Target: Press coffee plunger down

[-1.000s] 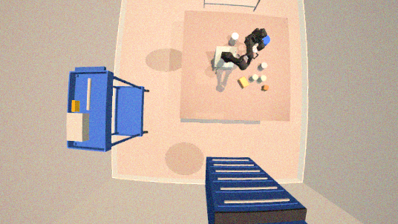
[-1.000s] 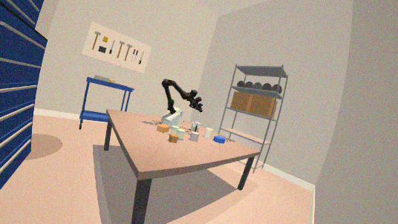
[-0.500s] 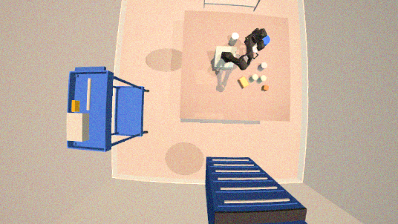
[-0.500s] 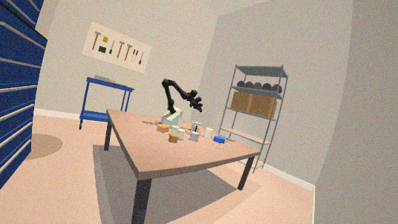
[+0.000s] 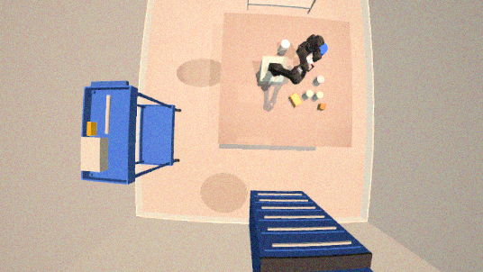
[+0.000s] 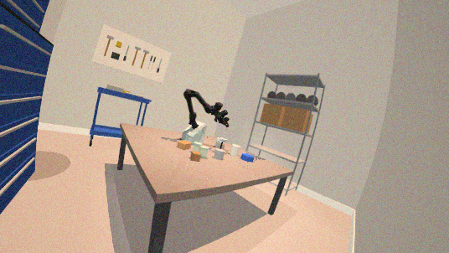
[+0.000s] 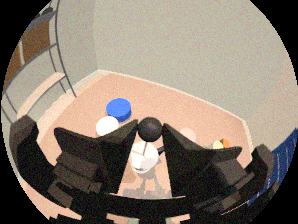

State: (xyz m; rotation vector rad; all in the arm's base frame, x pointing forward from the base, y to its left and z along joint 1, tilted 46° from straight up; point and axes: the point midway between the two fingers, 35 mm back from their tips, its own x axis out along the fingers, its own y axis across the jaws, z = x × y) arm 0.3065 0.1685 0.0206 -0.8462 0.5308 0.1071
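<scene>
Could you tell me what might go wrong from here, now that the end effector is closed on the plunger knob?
1. The end effector grips the round black plunger knob above the pale coffee press; an off-vertical push could probably tip or slide the press.
2. A white cylindrical cup and a flat blue round dish sit close behind; the descending fingers might brush them.
</scene>
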